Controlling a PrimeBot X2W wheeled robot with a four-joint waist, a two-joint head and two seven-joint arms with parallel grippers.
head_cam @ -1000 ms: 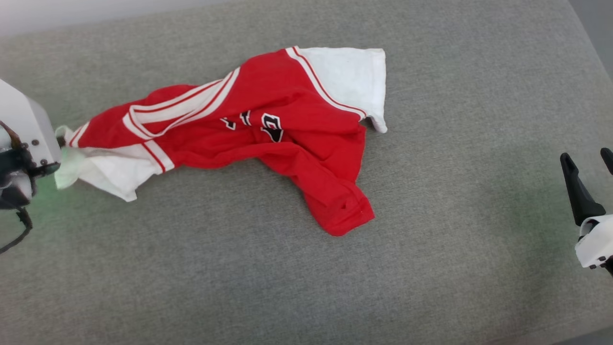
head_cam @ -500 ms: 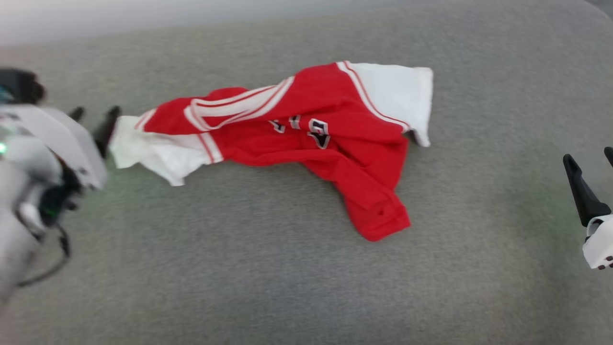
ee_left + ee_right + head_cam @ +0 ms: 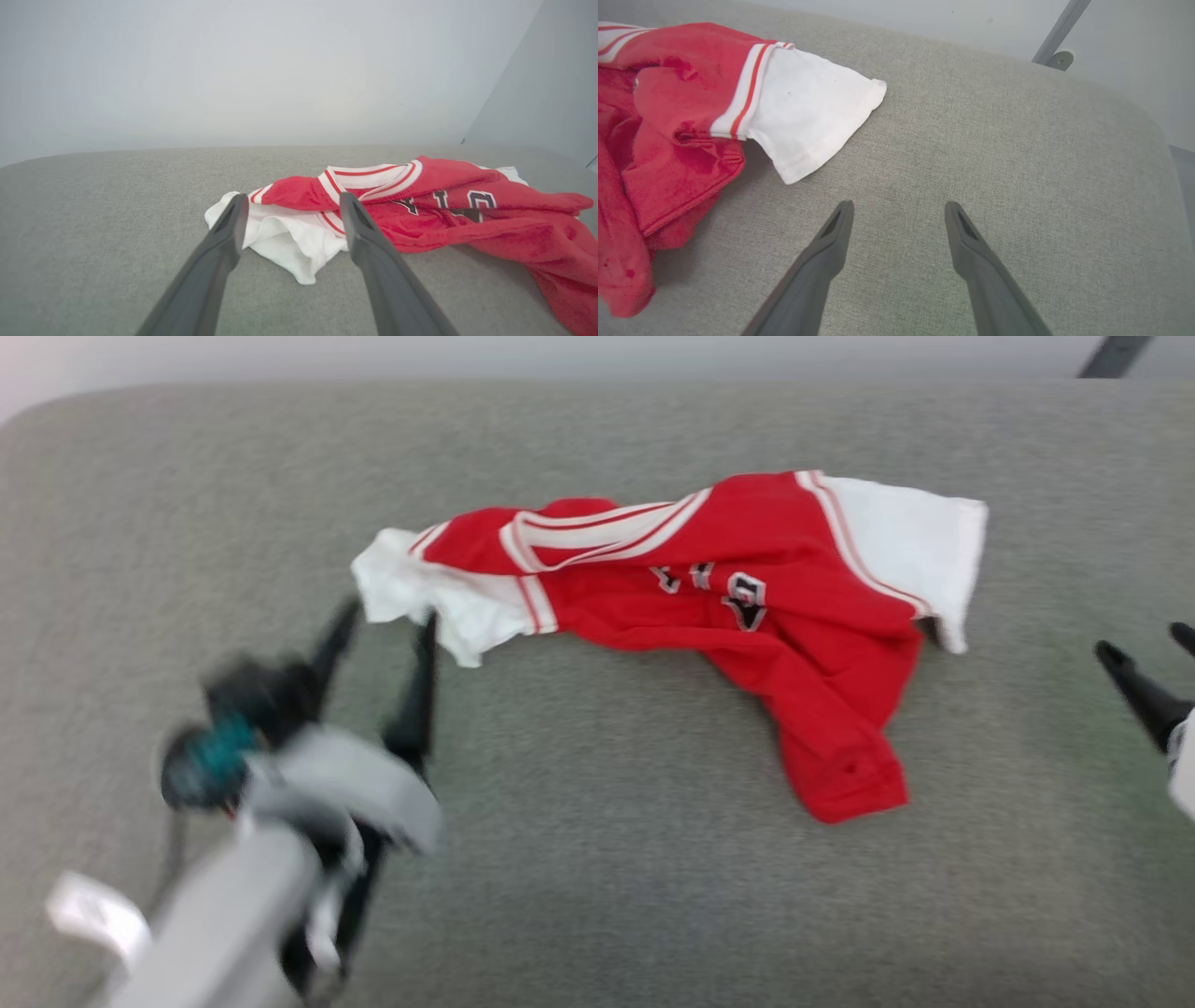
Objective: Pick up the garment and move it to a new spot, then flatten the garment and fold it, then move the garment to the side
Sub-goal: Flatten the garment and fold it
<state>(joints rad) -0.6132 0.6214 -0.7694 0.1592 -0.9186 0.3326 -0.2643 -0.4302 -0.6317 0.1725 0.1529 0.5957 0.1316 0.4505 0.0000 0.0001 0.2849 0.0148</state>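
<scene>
Your left claw [image 3: 390, 612] is wide and empty, tips just beside the white end of the garment [image 3: 747, 560], which lies crumpled in the middle of the grey cushion [image 3: 597, 859]. Your right claw [image 3: 1145, 640] is wide too, near the other end.

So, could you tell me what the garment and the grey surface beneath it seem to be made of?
The garment: soft knit fabric, perhaps cotton or a blend, matte; it crumples and drapes in loose folds. The grey surface: woven upholstery-like cloth, matte, with a fine flecked weave and rounded, padded-looking corners.
</scene>
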